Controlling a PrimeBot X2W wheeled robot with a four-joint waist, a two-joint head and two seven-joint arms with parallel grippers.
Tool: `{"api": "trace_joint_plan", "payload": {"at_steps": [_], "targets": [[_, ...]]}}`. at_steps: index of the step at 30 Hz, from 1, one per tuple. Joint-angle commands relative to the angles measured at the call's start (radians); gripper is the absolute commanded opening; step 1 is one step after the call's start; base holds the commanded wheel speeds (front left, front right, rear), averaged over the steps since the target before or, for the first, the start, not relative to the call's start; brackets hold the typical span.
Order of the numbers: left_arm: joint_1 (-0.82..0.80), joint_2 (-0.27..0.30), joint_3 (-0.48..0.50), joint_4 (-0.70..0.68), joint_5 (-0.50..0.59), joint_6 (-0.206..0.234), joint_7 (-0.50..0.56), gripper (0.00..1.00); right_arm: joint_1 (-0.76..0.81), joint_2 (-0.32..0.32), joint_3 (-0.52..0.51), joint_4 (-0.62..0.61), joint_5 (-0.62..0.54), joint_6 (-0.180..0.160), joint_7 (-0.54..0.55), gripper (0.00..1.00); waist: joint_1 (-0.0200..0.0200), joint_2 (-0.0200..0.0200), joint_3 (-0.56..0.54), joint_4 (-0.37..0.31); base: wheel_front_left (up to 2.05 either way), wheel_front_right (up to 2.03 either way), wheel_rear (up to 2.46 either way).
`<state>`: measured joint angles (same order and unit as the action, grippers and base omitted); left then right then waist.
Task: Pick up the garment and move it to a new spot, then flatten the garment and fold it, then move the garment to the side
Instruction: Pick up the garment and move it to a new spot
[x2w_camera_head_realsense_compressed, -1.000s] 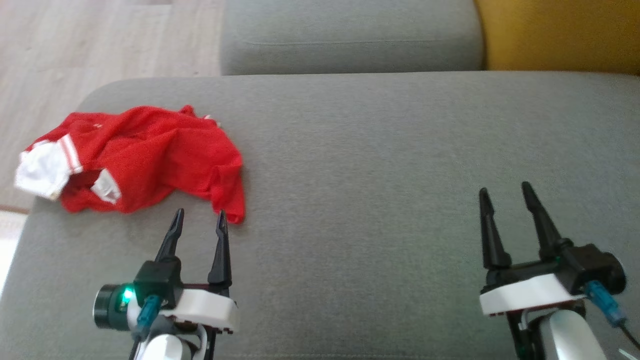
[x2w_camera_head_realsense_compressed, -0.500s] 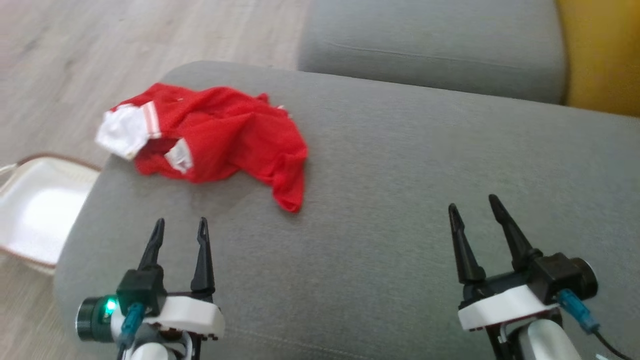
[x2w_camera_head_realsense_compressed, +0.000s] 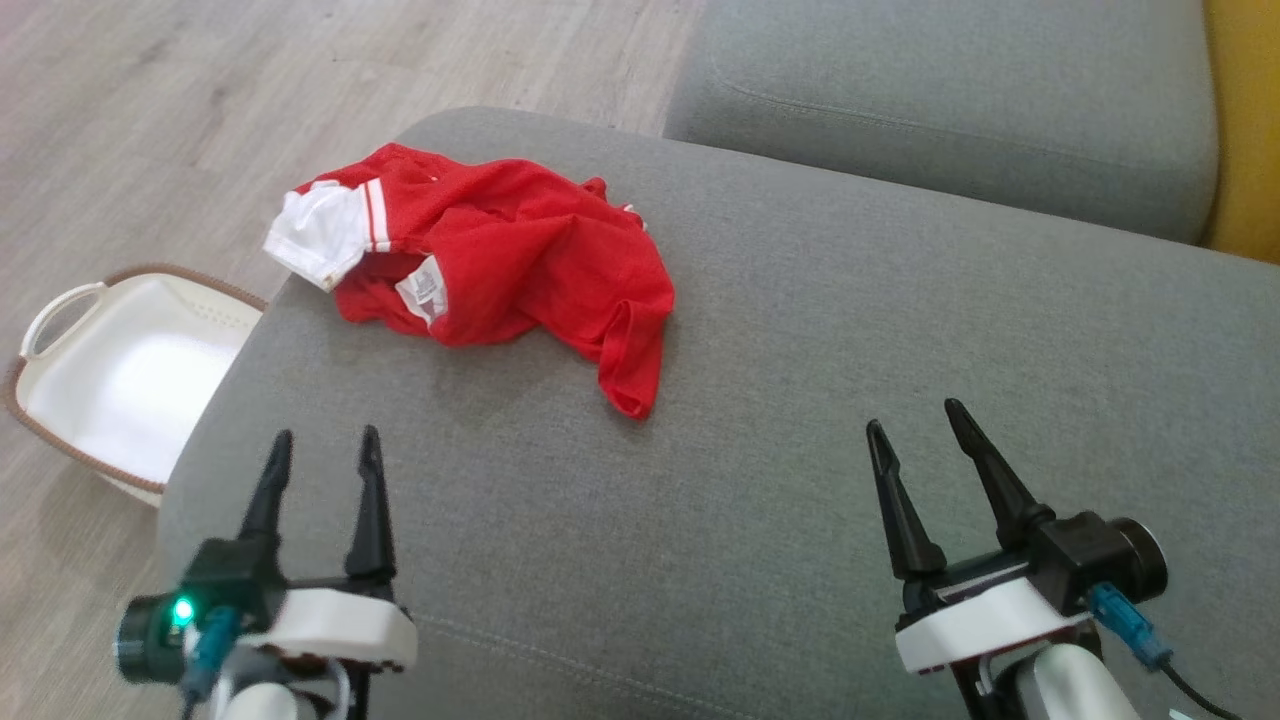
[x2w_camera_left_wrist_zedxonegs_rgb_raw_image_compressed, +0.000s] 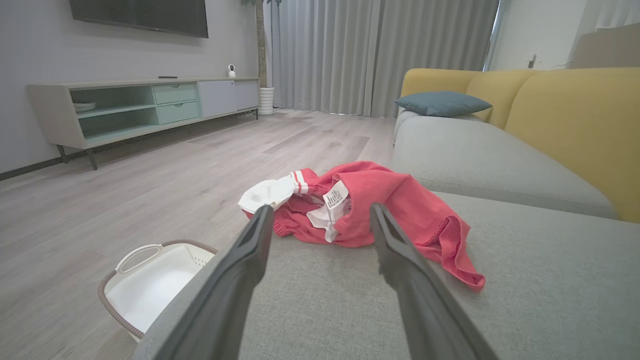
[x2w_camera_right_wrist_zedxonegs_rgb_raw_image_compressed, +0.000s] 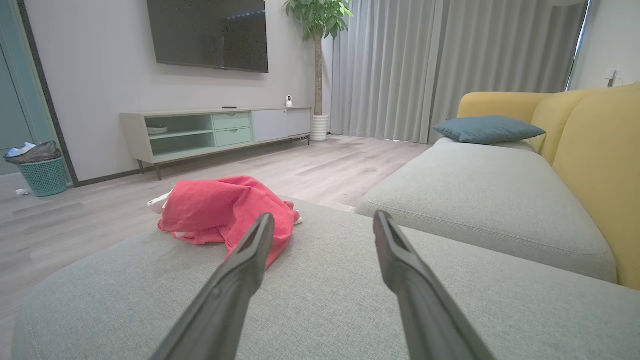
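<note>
1. Grey sofa seat (x2w_camera_head_realsense_compressed: 800, 400) lies under both arms.
2. Red garment (x2w_camera_head_realsense_compressed: 500, 260) lies crumpled on the seat's far left corner.
3. White basket (x2w_camera_head_realsense_compressed: 130, 380) stands on the floor beside the seat's left edge.
4. Left pincer (x2w_camera_head_realsense_compressed: 326, 433) is wide and empty over the seat's near left edge.
5. Right pincer (x2w_camera_head_realsense_compressed: 914, 414) is wide and empty over the seat's near right.

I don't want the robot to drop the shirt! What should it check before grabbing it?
1. Left gripper open: ok.
2. Right gripper open: ok.
3. Both empty: ok.
4. Shirt all on the cushion: not ok, its white sleeve pokes over the edge.
5. Grippers reaching the shirt: not ok, both apart from it.
6. Bare cushion for a new spot: ok.
</note>
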<state>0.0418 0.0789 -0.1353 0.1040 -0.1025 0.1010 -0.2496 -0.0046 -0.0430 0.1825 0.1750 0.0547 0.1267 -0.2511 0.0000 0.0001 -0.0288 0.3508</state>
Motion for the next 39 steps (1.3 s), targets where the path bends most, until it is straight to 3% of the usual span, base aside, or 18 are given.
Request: {"api": "trace_joint_plan", "payload": {"at_steps": [1,8,13,22,26,31,39], "targets": [[-0.033,-0.001,0.046,-0.039,-0.007,-0.004,-0.012,1.00,-0.026,-0.007,0.022,-0.028,0.012,0.004,-0.011,1.00,0.0000,-0.0001,0.004,-0.006,0.00,0.00,0.00],[-0.074,0.032,0.102,-0.017,-0.002,-0.017,-0.012,1.00,-0.048,-0.007,0.001,-0.031,-0.009,0.004,-0.011,1.00,0.0000,-0.0001,0.042,-0.053,0.00,0.00,0.00],[-0.178,0.104,0.127,0.036,0.007,-0.047,-0.008,1.00,-0.078,-0.007,-0.039,-0.051,-0.043,0.004,-0.011,1.00,0.0000,-0.0001,0.107,-0.099,0.00,0.00,0.00],[-0.529,0.262,0.110,0.216,-0.006,-0.177,0.185,1.00,-0.136,-0.007,-0.129,-0.139,-0.106,0.004,0.003,1.00,0.0000,-0.0001,0.266,-0.161,0.00,0.00,0.00],[-0.686,0.319,0.066,0.347,-0.048,-0.220,0.313,1.00,-0.155,-0.007,-0.154,-0.185,-0.125,0.004,0.019,1.00,0.0000,-0.0001,0.329,-0.183,0.00,0.00,0.00],[-0.849,0.392,-0.031,0.486,-0.101,-0.231,0.462,1.00,-0.176,-0.007,-0.162,-0.232,-0.138,0.004,0.034,1.00,0.0000,-0.0001,0.399,-0.210,0.00,0.00,0.00],[-0.988,0.483,-0.169,0.609,-0.178,-0.231,0.550,1.00,-0.192,-0.007,-0.161,-0.270,-0.147,0.004,0.045,1.00,0.0000,-0.0001,0.475,-0.246,0.00,0.00,0.00]]}}
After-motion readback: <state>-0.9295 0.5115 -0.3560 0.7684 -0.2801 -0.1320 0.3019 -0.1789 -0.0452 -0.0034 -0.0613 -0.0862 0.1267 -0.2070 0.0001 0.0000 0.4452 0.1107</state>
